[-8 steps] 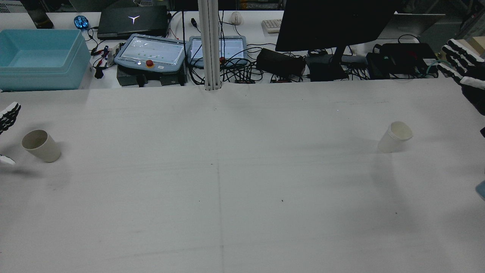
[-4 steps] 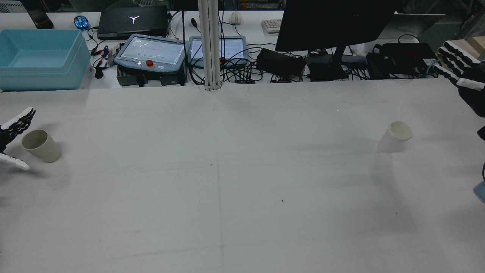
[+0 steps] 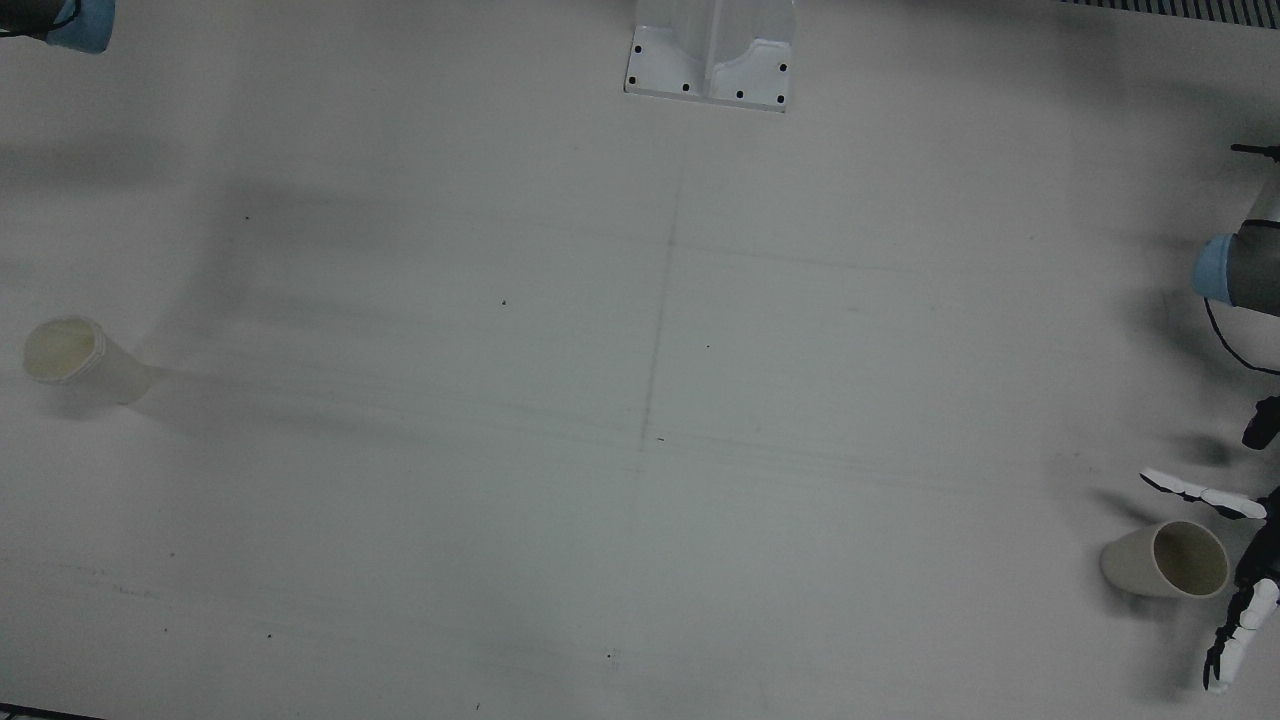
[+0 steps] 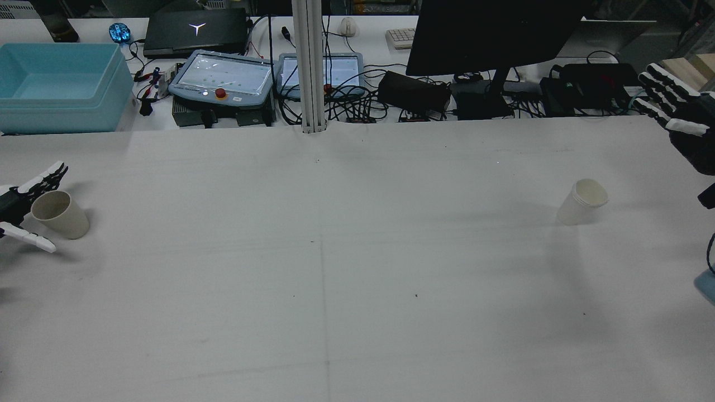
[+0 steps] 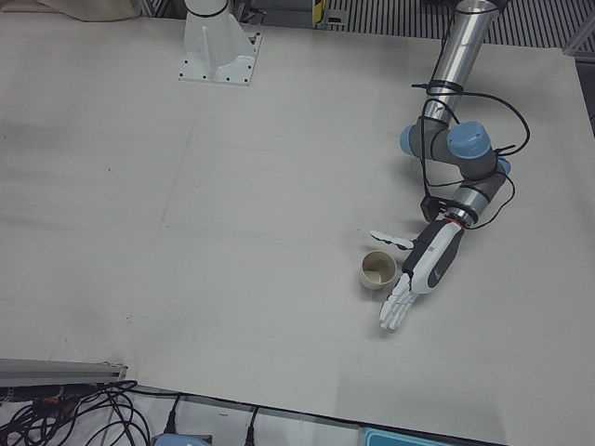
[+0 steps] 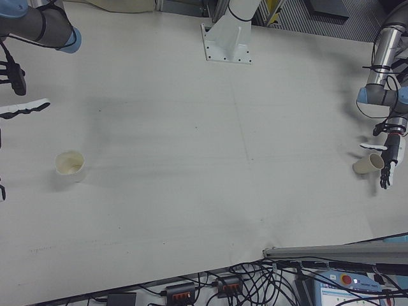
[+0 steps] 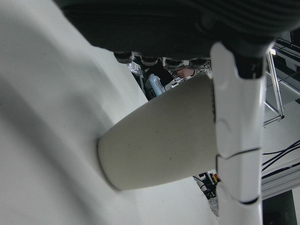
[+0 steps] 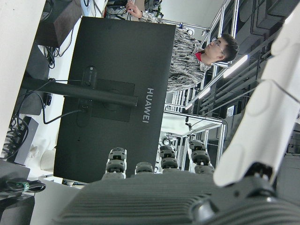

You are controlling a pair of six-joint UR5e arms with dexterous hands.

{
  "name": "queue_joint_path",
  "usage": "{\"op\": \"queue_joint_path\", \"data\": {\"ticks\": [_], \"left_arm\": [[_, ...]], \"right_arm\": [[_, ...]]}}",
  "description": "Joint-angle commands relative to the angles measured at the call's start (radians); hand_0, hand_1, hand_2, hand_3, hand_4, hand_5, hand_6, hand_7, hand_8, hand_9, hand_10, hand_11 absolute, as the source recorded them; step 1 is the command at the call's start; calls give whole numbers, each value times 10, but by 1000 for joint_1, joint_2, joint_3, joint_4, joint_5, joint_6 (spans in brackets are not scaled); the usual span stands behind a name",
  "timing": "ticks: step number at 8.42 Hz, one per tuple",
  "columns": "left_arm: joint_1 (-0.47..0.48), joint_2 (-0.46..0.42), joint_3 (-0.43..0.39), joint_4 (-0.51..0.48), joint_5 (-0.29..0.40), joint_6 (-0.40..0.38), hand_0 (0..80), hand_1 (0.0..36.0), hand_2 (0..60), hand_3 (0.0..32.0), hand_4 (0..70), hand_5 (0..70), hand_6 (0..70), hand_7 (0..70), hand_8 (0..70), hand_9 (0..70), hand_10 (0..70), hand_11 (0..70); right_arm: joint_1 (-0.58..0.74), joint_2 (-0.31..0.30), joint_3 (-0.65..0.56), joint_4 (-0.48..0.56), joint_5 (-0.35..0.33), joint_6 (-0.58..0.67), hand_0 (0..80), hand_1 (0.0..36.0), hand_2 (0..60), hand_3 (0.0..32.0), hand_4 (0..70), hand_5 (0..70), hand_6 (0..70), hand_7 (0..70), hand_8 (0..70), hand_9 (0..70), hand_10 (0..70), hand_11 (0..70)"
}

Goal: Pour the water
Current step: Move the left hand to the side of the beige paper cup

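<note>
A beige paper cup (image 4: 60,214) stands at the table's left edge. My left hand (image 4: 11,204) is open beside it, with fingers behind the cup and thumb in front; I cannot tell if they touch. The same cup (image 5: 378,270) and hand (image 5: 423,268) show in the left-front view, and the cup (image 7: 164,140) fills the left hand view. A white cup (image 4: 582,202) stands on the right side, also in the right-front view (image 6: 70,167). My right hand (image 4: 678,109) is open, raised above and to the right of it, well apart.
A white post (image 4: 310,67) rises at the table's far edge. Behind it are two teach pendants (image 4: 223,78), a black monitor (image 4: 491,33), cables and a blue bin (image 4: 61,84). A white base plate (image 3: 710,60) at the opposite edge shows in the front view.
My left hand has moved in toward the beige cup, so its fingers and thumb now flank it. My right hand has drifted slightly left. Both cups have stayed put.
</note>
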State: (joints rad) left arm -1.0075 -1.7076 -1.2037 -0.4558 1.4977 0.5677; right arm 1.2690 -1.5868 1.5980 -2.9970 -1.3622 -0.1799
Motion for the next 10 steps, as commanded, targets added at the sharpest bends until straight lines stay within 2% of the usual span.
{"op": "queue_joint_path", "data": {"ticks": [1,6,9,10], "left_arm": [[1,-17,3,12,-1,0,598,220,0,28,29,0,0,19,0,0,0,24],[9,-55,13,40,-13,1,598,222,0,20,40,0,0,28,0,0,0,27],[53,-61,18,58,-42,0,590,215,0,18,49,0,0,30,0,0,3,31],[53,-60,16,66,-43,-2,586,207,0,4,67,0,0,29,2,0,4,32]], "right_arm": [[-2,-1,0,1,0,-1,488,130,0,70,77,54,54,124,13,10,65,108],[0,-1,-4,1,0,-1,487,128,0,74,69,54,49,117,11,9,63,106],[0,-1,-3,1,0,-1,487,127,0,78,65,53,47,114,11,8,64,106],[0,-1,-1,1,0,-1,485,127,0,78,63,54,48,115,11,9,64,107]]}}
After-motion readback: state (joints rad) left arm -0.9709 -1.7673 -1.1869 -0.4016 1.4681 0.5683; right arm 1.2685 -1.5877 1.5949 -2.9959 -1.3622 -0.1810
